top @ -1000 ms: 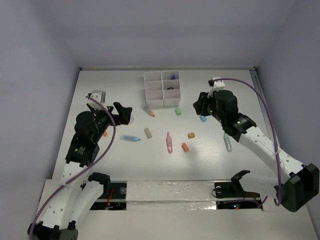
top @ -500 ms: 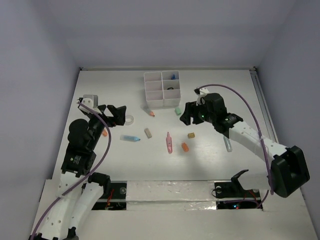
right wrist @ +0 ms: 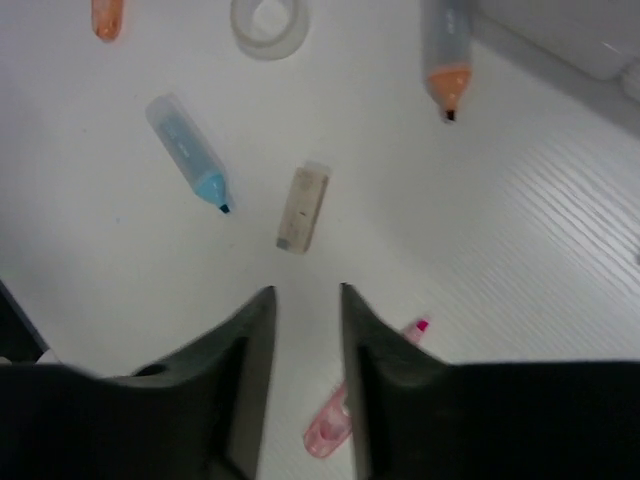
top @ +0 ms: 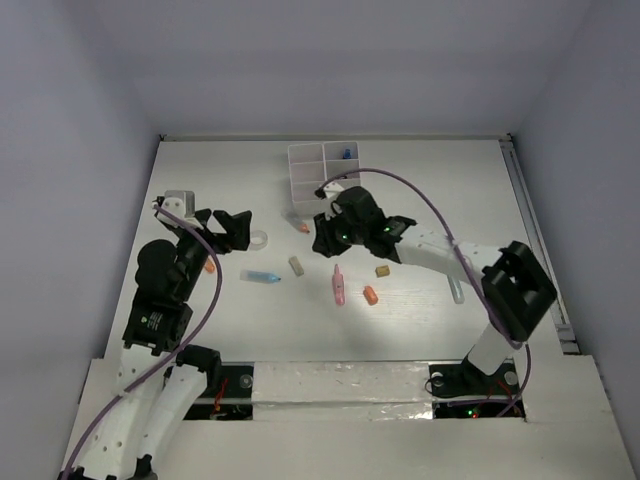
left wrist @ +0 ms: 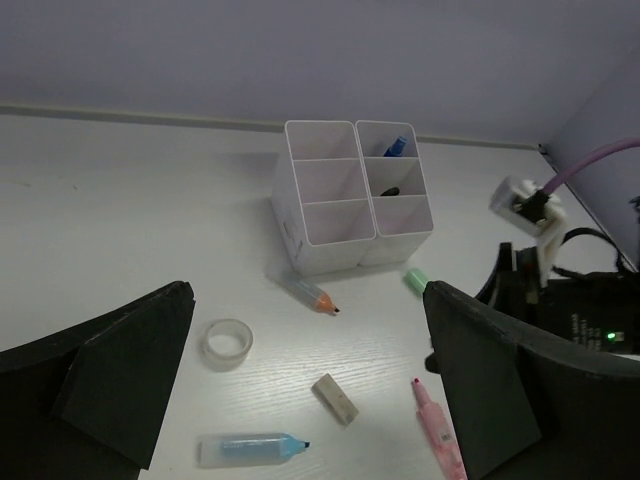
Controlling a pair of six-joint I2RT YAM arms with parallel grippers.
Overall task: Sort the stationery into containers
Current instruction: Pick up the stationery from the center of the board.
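Note:
The white organiser box (top: 308,163) stands at the back middle, its front right hidden by my right arm. In the left wrist view it (left wrist: 330,200) holds a blue-capped item (left wrist: 396,146) and something black (left wrist: 391,190). My right gripper (top: 322,242) hovers open and empty just right of the tan eraser (top: 296,265); in its wrist view the eraser (right wrist: 302,207) lies just ahead of the fingertips (right wrist: 268,296). My left gripper (top: 236,228) is wide open and empty beside a tape ring (top: 258,239). A light-blue marker (top: 260,276), pink marker (top: 338,285) and orange-tipped marker (top: 300,225) lie nearby.
An orange bit (top: 370,295) and a brown bit (top: 382,270) lie right of the pink marker. Another orange bit (top: 209,267) lies by the left arm. A pale marker (top: 456,290) lies under the right forearm. A green bit (left wrist: 415,280) lies near the box.
My right arm has swung left from the table's right side to the middle, over the tan eraser. My left gripper has moved only slightly.

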